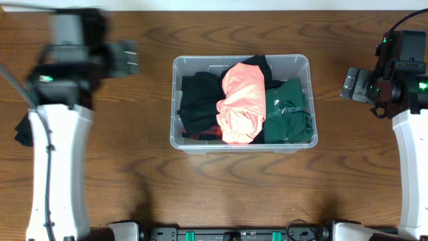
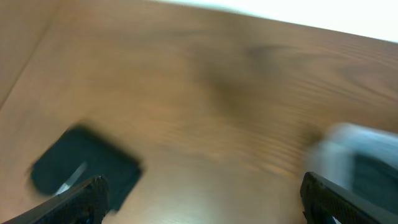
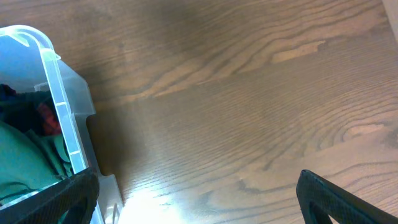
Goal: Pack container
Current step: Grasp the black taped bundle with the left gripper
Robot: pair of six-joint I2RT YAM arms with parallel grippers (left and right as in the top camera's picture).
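plainly nearest the left gripper (image 2: pixel 208 198), spread open: large clear plastic rectangular bin (image 1: pixel 242 59), well right of small black cloth piece; right gripper (image 3: pixel 199 200) likewise open

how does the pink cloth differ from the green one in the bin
The coral-pink garment is bunched and heaped in the middle of the container; the dark green garment lies flatter at the right end in the overhead view. The pink one is pale and bright, the green one dark. Both are cloth, inside the container.
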